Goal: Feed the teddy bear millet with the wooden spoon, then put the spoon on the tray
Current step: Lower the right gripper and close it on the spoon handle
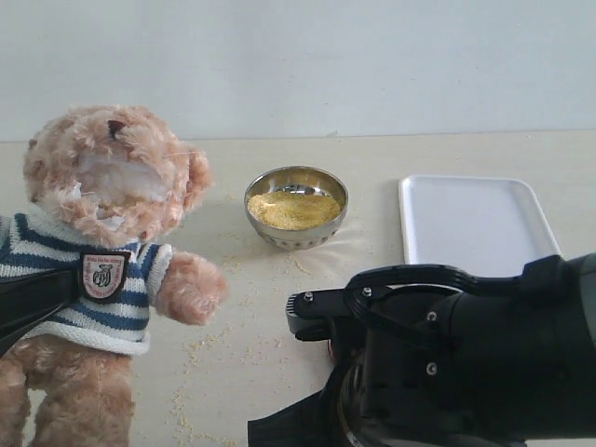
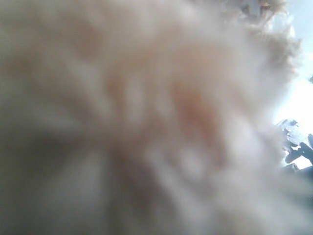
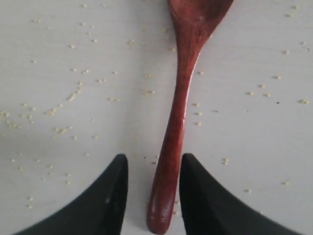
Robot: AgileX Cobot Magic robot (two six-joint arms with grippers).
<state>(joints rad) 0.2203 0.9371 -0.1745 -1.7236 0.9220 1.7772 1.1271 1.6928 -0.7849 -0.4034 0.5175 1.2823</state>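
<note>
On the near tabletop [image 1: 251, 335], right of the bear [image 1: 102, 233], the spoon [image 3: 177, 112] lies flat amid spilled millet [image 3: 73, 95], right jaws parted narrowly astride its handle end, so pickup seems in hand and closing comes next; the left jaws' state I cannot tell.

Right pincer [image 3: 154, 159], jaws apart.

wall [image 1: 372, 56]: plain pale grey-white | tabletop [image 1: 466, 154]: light beige — matte | light: soft, even
</note>
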